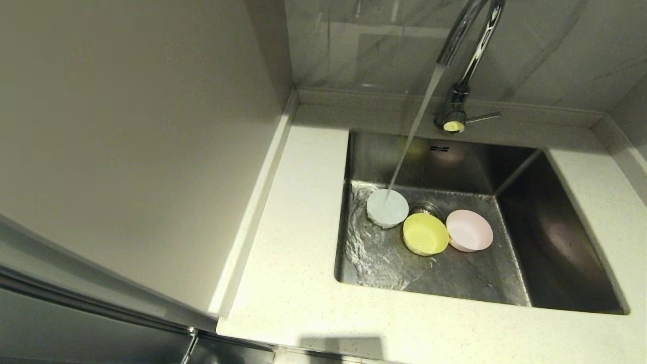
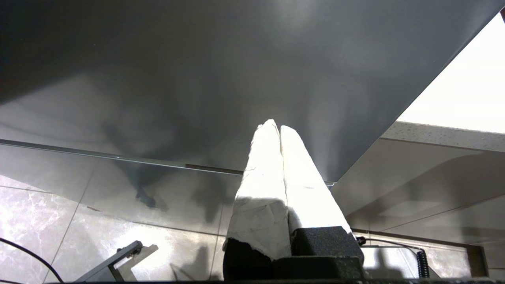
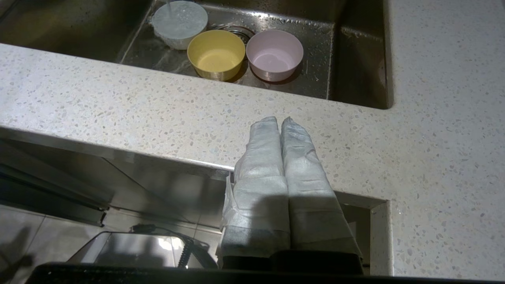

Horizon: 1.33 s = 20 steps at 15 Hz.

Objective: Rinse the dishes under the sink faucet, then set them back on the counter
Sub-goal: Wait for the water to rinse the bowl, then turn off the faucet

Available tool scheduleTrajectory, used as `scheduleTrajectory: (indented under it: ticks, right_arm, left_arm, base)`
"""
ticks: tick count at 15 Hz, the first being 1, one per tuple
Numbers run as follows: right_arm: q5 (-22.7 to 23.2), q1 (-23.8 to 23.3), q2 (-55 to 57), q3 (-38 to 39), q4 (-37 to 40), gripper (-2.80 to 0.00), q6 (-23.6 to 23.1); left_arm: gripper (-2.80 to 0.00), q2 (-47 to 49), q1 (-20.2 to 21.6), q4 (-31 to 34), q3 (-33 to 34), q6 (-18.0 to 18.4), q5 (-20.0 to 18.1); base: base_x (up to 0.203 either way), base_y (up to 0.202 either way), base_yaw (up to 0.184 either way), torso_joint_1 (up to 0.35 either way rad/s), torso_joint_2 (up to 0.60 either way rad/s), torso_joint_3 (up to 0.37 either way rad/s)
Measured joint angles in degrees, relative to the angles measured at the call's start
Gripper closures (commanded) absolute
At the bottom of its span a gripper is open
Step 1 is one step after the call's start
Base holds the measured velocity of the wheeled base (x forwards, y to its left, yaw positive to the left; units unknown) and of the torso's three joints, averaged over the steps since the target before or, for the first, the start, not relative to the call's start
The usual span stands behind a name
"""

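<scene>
Three small bowls stand on the floor of the steel sink (image 1: 551,222). Water streams from the chrome faucet (image 1: 467,55) into the white bowl (image 1: 387,208) (image 3: 180,23), which is full. Beside it are the yellow bowl (image 1: 425,233) (image 3: 216,53) and the pink bowl (image 1: 469,230) (image 3: 274,54), both upright. My right gripper (image 3: 279,119) is shut and empty, held before the front edge of the counter (image 3: 118,106), short of the sink. My left gripper (image 2: 276,125) is shut and empty, low beside a dark cabinet panel. Neither gripper shows in the head view.
The faucet's thin lever (image 1: 482,117) points to the right. A round drain strainer (image 1: 425,207) lies between the bowls. A tall grey cabinet side (image 1: 136,151) bounds the counter on the left. Speckled counter (image 1: 298,283) runs left of and in front of the basin.
</scene>
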Motion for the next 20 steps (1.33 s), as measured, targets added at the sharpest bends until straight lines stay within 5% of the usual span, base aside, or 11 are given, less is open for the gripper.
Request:
scheduleTrajectory:
  ticks: [13,17,20]
  right_arm:
    - [0.11,0.0,0.0,-0.18,0.24,0.0,-2.02]
    - [2.73,0.0,5.09,-9.85,1.08,0.0,0.09]
    - [3.35,-0.05,21.32,-23.59,-0.51,0.0,3.74]
  left_arm:
    - [0.0,0.0,0.02,-0.01,0.0,-0.01,0.01]
    - [0.0,0.0,0.02,-0.02,0.0,0.03,0.01]
    - [0.0,0.0,0.02,-0.02,0.0,0.02,0.0]
  base:
    - [0.0,0.0,0.0,0.0,0.0,0.0]
    - [0.0,0.0,0.0,0.0,0.0,0.0]
    - [0.0,0.0,0.0,0.0,0.0,0.0]
